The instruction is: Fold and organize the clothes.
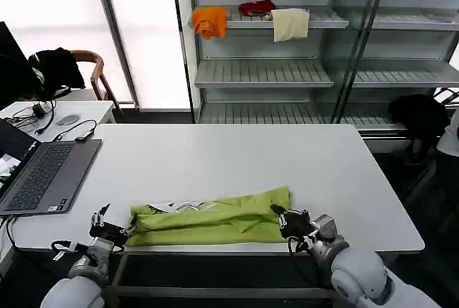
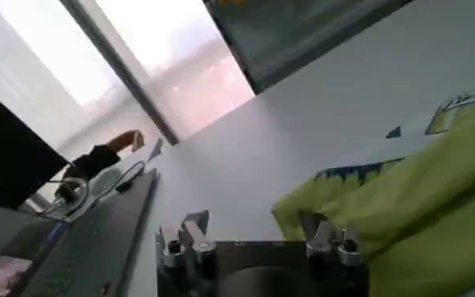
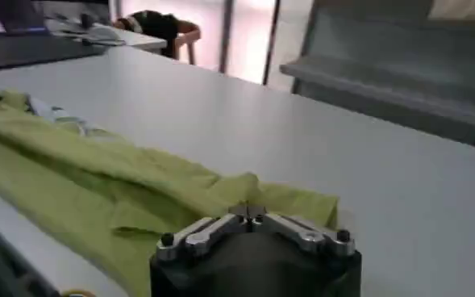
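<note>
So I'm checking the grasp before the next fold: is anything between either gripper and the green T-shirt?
Nothing visible. The right gripper is shut on the T-shirt at its right end. The left gripper is open at the shirt's left end, near the table front edge, with nothing between.

We see left gripper (image 1: 113, 230) low at our near left, fingers spread apart. Right gripper (image 1: 281, 216) low at near right, fingertips pinched together, wrist angled inward.
</note>
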Action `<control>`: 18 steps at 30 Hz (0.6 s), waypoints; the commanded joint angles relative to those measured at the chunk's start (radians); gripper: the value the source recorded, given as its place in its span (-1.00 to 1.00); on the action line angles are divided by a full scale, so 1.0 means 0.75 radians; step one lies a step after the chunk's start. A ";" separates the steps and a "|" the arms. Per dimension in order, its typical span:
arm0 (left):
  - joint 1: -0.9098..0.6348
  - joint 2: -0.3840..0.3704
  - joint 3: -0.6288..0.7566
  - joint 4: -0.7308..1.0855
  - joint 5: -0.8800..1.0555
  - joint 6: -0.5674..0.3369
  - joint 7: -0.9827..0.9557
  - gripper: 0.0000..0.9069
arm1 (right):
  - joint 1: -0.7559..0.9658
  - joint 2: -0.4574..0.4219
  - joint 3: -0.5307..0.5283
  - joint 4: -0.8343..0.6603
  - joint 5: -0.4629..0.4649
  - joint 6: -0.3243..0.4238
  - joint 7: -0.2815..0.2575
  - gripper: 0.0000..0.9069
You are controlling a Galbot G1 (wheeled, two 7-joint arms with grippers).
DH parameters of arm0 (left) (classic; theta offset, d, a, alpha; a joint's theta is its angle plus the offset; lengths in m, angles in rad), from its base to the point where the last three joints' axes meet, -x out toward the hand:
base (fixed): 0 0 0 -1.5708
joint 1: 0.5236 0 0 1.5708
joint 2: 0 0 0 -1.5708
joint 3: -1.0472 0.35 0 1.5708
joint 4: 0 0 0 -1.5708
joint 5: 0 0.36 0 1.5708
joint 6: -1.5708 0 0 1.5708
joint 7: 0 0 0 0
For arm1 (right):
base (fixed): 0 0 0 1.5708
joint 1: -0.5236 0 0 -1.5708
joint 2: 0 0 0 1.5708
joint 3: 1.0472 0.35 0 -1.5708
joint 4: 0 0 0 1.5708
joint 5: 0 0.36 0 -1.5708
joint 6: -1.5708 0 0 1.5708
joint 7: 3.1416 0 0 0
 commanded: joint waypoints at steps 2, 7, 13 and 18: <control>0.062 -0.004 -0.084 -0.280 0.036 0.002 -0.007 1.00 | -0.201 0.081 0.077 0.197 -0.199 0.234 0.477 1.00; 0.124 -0.085 -0.049 -0.381 0.033 0.000 -0.025 1.00 | -0.306 0.099 0.162 0.283 -0.221 0.260 0.495 1.00; 0.103 -0.246 -0.028 -0.333 -0.206 -0.035 -0.113 1.00 | -0.561 0.074 0.377 0.247 -0.280 0.381 0.301 1.00; 0.141 -0.349 -0.088 -0.183 -0.278 -0.276 -0.010 1.00 | -0.712 0.086 0.577 0.091 -0.314 0.712 0.070 1.00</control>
